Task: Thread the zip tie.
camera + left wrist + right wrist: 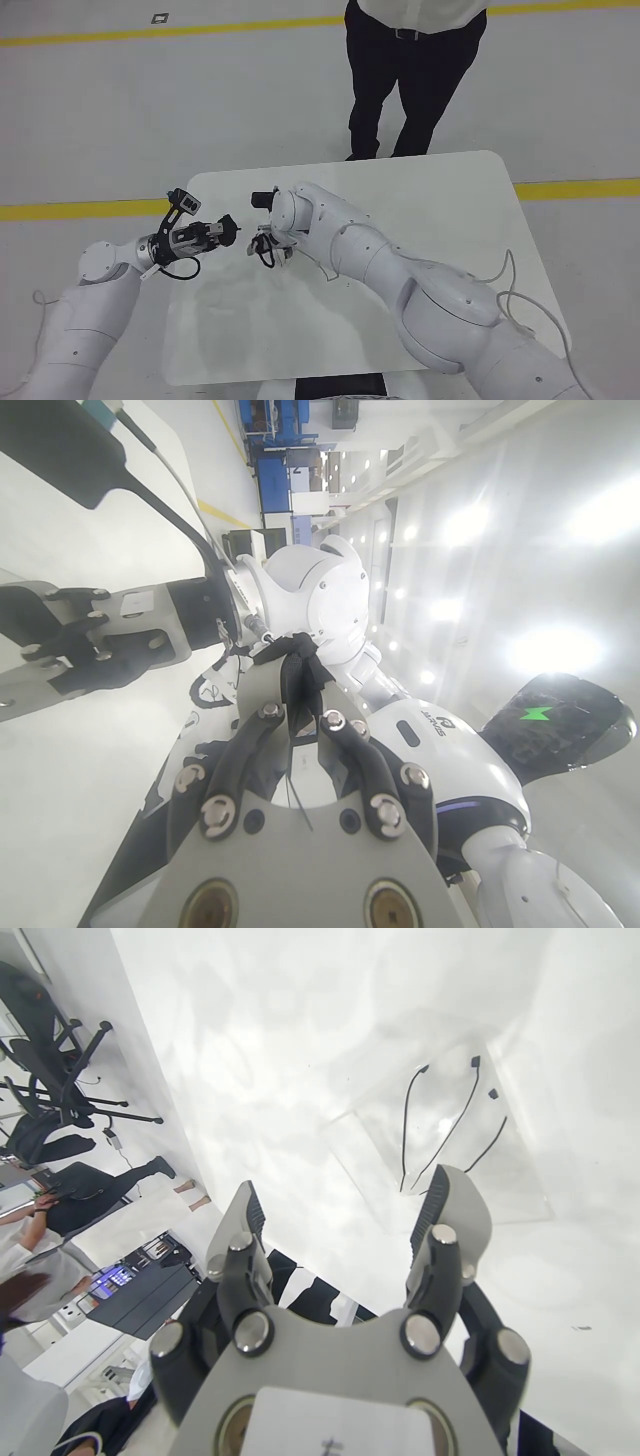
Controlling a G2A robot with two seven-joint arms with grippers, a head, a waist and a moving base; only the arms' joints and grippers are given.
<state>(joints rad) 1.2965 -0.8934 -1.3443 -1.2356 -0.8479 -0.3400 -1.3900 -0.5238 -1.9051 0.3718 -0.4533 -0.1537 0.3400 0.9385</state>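
My left gripper [228, 231] hangs over the left part of the table [430, 200], with a zip tie [299, 800] between its fingers. My right gripper [268, 247] sits just right of it. Ahead of that one, three more zip ties [475, 1061] lie side by side in a tray [500, 1178] on the table.

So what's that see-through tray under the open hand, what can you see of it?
The tray is shallow, rectangular and clear, plastic by its look, lying flat on the white table. Three thin black zip ties, each with a small square head, lie loose inside. The right hand hangs open above it.
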